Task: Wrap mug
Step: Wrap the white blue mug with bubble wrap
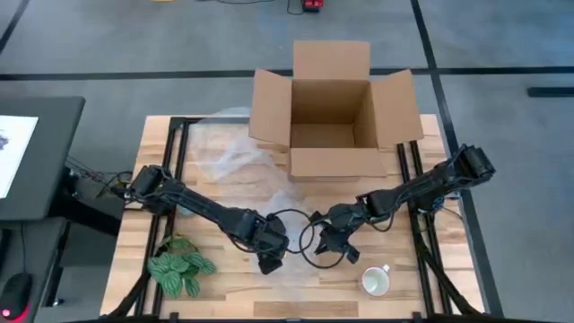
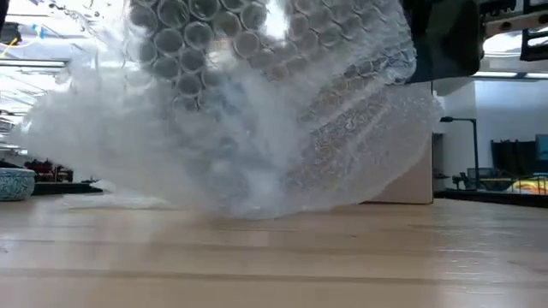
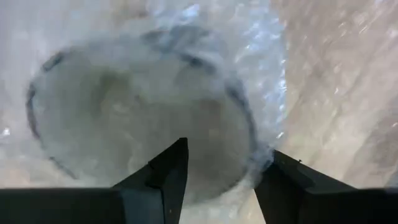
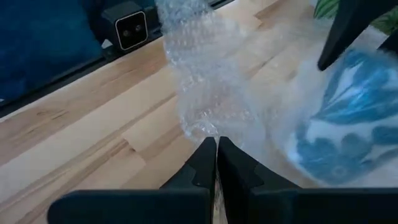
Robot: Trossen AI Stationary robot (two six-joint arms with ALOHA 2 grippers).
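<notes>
A blue-and-white patterned mug (image 4: pixel 342 134) sits inside clear bubble wrap (image 4: pixel 199 74) near the table's front middle. My left gripper (image 1: pixel 271 258) is at the mug's mouth, where the round rim (image 3: pixel 239 102) shows through the wrap. My right gripper (image 1: pixel 334 242) stands just right of the mug, shut on the wrap. The rest of the sheet (image 1: pixel 238 166) trails back over the table toward the box. In the low view the raised wrap (image 2: pixel 257 128) hides the mug. My left gripper (image 3: pixel 221 177) has the mug's wall at the rim (image 3: pixel 252 158), through the wrap. One finger (image 3: pixel 168 171) is inside the mug and the other (image 3: pixel 283 180) outside. It comes from above, looking down into the mug's mouth. My right gripper (image 4: pixel 216 146) pinches a bunched part of the bubble wrap (image 4: pixel 208 124) between its two fingertips, right beside the mug. One layer or several, I cannot tell. The wrap runs up and away from the fingers in a crumpled strip.
An open cardboard box (image 1: pixel 332 117) stands at the table's far middle. A white mug (image 1: pixel 377 282) stands upright at the front right. A green leafy plant (image 1: pixel 179 267) lies at the front left. Bare wood lies between plant and grippers.
</notes>
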